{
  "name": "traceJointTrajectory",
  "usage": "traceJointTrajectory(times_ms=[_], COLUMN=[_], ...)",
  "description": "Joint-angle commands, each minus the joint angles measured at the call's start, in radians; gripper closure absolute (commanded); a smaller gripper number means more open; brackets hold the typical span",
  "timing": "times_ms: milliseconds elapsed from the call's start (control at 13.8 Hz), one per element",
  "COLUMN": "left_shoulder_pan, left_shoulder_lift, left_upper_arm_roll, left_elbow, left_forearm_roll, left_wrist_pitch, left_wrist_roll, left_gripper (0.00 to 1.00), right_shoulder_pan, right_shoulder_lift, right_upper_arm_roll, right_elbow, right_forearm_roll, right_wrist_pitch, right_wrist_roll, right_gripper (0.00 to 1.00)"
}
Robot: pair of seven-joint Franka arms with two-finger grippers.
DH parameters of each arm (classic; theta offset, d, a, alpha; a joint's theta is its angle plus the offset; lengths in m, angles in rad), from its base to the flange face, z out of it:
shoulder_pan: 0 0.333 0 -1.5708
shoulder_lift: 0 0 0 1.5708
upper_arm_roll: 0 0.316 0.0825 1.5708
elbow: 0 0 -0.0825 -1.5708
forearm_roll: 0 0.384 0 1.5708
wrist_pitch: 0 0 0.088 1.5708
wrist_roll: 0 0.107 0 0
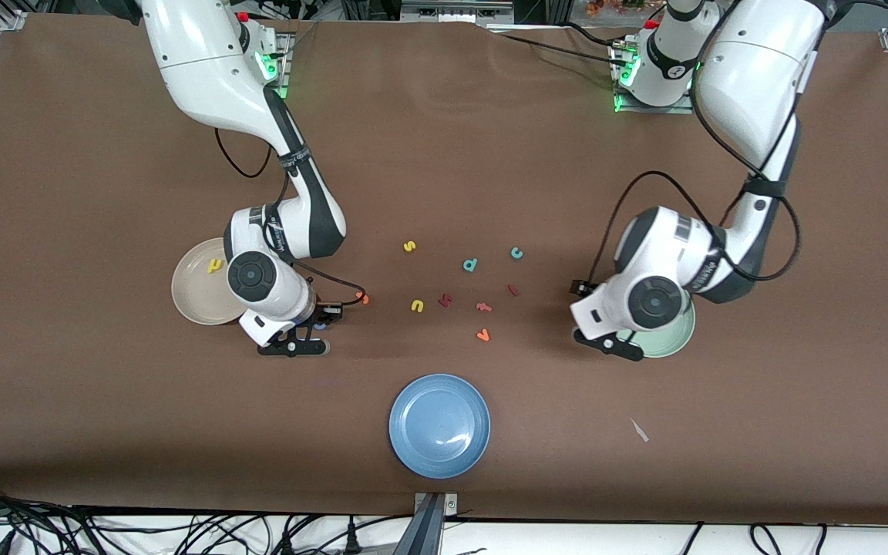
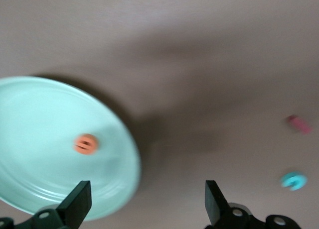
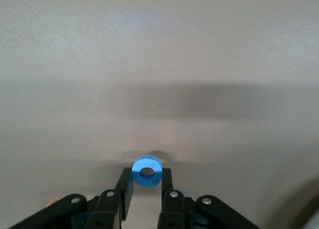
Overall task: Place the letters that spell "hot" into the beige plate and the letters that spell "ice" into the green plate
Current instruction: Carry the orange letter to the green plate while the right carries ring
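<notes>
— What's the right gripper [image 3: 146,181] got over by the beige plate [image 1: 190,297]?

— The blue "o" [image 3: 146,171], pinched between its two fingers, which are drawn in tight on the ring. It sits low over the brown table [image 1: 444,139], just beside the plate's rim. The yellow "h" [image 1: 215,265] already lies in that plate, under the arm's wrist, and an orange letter lies on the table close by the gripper.

— And in the middle, between the two grippers?

— Loose letters: yellow "s" [image 1: 409,247], yellow "u" [image 1: 417,306], the teal "d" [image 1: 470,265], the teal "c" [image 1: 516,253] and the dark red "i" [image 1: 512,290]. The blue plate [image 1: 439,425] sits nearer the camera than all of them.

— The left gripper [image 2: 144,201]?

— Spread wide, holding nothing, over the edge of the green plate [image 2: 30,104]. The orange "e" [image 2: 85,144] lies in that plate, just off the gripper's fingers.
</notes>
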Motion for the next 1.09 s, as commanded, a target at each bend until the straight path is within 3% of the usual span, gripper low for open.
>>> traceJointTrajectory(times_ms=[0, 289, 434, 579, 796, 1013], left_shoulder_pan=[0.003, -0.039, -0.077, -0.122, -0.129, -0.123], left_shoulder_lift=[-0.008, 0.006, 0.019, 0.05, 0.081, 0.098], left_upper_arm_roll=[-0.05, -0.058, -0.056, -0.056, -0.056, -0.055], left_elbow=[-0.008, -0.017, -0.023, -0.023, -0.025, -0.025], left_forearm_roll=[-0.032, -0.176, -0.192, -0.182, -0.179, -0.184], left_wrist_pitch=[-0.001, 0.088, 0.132, 0.19, 0.249, 0.257], left_wrist_roll=[-0.235, -0.439, -0.568, -0.715, -0.788, -0.788], left_gripper=[0.0, 0.0, 0.02, 0.1, 0.3, 0.45], right_shoulder_pan=[-0.004, -0.004, -0.004, -0.004, -0.004, -0.005], right_shoulder_lift=[-0.093, -0.265, -0.32, -0.389, -0.428, -0.431], right_upper_arm_roll=[-0.043, -0.076, -0.093, -0.102, -0.157, -0.172], right_elbow=[-0.069, -0.278, -0.377, -0.508, -0.641, -0.682], right_forearm_roll=[-0.002, -0.018, -0.051, -0.116, -0.114, -0.11], right_wrist_pitch=[-0.084, -0.034, 0.02, 0.133, 0.306, 0.396], right_wrist_roll=[0.012, -0.003, -0.003, -0.029, -0.208, -0.273], right_gripper=[0.83, 0.83, 0.83, 0.83, 0.78, 0.67])
